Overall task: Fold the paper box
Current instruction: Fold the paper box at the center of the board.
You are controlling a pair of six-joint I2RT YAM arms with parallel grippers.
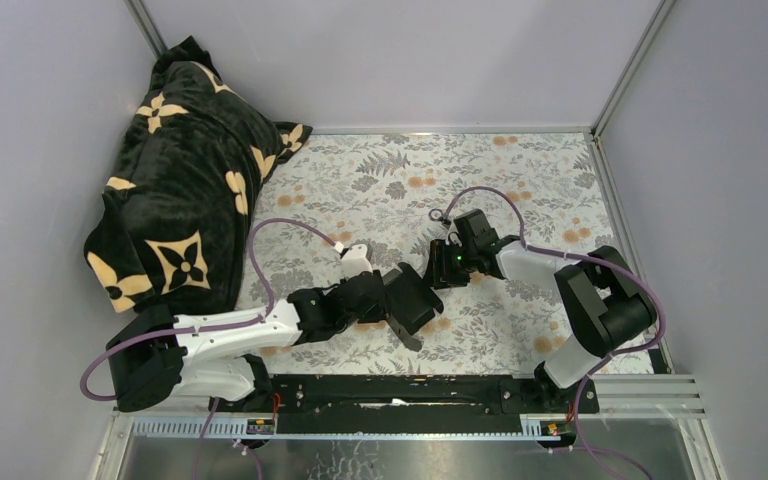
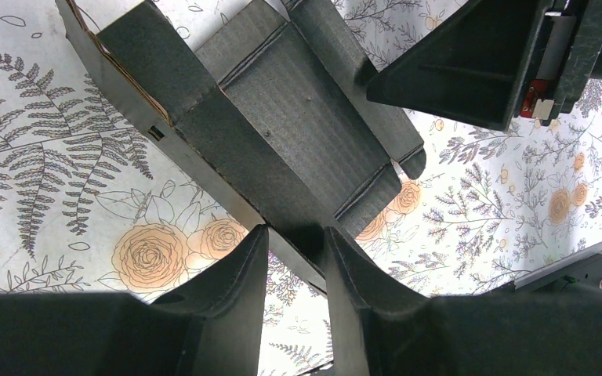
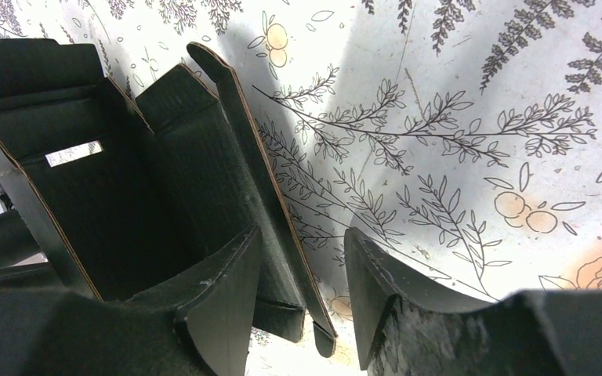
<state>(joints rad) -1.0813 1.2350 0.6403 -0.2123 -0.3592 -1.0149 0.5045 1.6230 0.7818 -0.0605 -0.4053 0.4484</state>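
Note:
The paper box (image 1: 415, 305) is black card, partly formed, and hangs just above the flowered cloth at mid-table. In the left wrist view the paper box (image 2: 298, 133) slants up and away. My left gripper (image 2: 294, 235) is shut on its near lower edge, which both fingertips touch. My left gripper (image 1: 385, 298) reaches in from the left. My right gripper (image 1: 442, 268) meets the box from the right. In the right wrist view the box (image 3: 117, 180) shows its open inside, and its side flaps (image 3: 243, 164) pass between the jaws of my right gripper (image 3: 302, 239). That gripper is open, with a gap at its right finger.
A black plush blanket (image 1: 180, 180) with cream flowers is heaped at the back left. The flowered cloth (image 1: 520, 180) covers the table. Grey walls close in the left, back and right sides. A metal rail (image 1: 410, 395) with both arm bases runs along the near edge.

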